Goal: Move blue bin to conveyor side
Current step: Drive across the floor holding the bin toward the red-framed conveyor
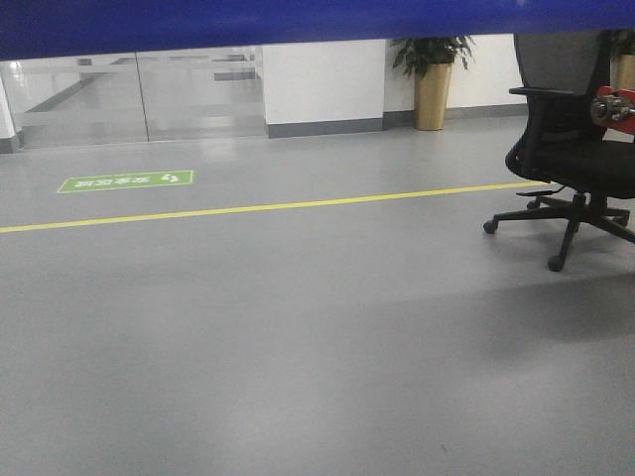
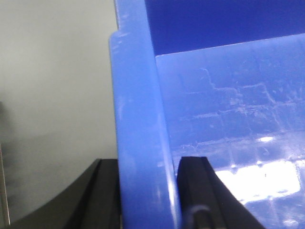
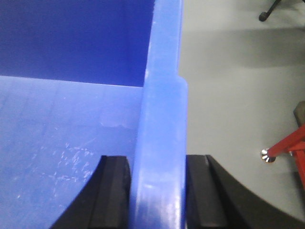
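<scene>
Left claw [image 2: 145, 202] is clamped on the blue bin [image 2: 138, 119], black fingers [image 2: 195, 191] pressed to either face of its upright side wall. The right claw [image 3: 159, 193] pinches the opposite wall likewise. In the front view the bin's edge spans 12 o'clock. Grey floor [image 1: 298, 347] spreads ahead, crossed by a yellow line [image 1: 248, 208]. An office chair [image 1: 575, 139] stands at 2 o'clock, and a red stand [image 3: 286, 145] shows at 4 o'clock in the right wrist view.
</scene>
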`<state>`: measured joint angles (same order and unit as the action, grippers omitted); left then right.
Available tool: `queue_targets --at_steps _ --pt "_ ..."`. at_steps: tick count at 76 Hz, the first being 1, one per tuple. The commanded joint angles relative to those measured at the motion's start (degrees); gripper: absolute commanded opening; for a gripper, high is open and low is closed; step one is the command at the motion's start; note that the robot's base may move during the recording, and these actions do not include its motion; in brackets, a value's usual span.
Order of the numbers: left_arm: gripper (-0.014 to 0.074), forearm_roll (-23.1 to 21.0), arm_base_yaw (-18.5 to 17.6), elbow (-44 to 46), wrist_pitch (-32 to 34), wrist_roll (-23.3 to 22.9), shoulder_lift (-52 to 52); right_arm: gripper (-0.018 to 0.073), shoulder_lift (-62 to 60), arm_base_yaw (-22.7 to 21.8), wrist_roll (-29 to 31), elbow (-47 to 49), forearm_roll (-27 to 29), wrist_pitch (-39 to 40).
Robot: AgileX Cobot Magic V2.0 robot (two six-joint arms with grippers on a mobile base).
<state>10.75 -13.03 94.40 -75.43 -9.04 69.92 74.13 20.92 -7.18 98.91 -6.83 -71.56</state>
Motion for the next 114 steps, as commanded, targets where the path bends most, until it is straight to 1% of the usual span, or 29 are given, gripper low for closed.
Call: queue_targets --at_steps 1,114 --pt "-0.0019 -2.4 -0.8 1.3 5.5 0.9 -0.9 -0.0081 -1.1 0.5 1.3 1.1 1.9 22.2" --pt "-0.0019 -2.3 -0.8 1.3 5.5 0.9 -0.9 -0.0081 -1.1 0.5 1.3 1.1 1.9 22.8"
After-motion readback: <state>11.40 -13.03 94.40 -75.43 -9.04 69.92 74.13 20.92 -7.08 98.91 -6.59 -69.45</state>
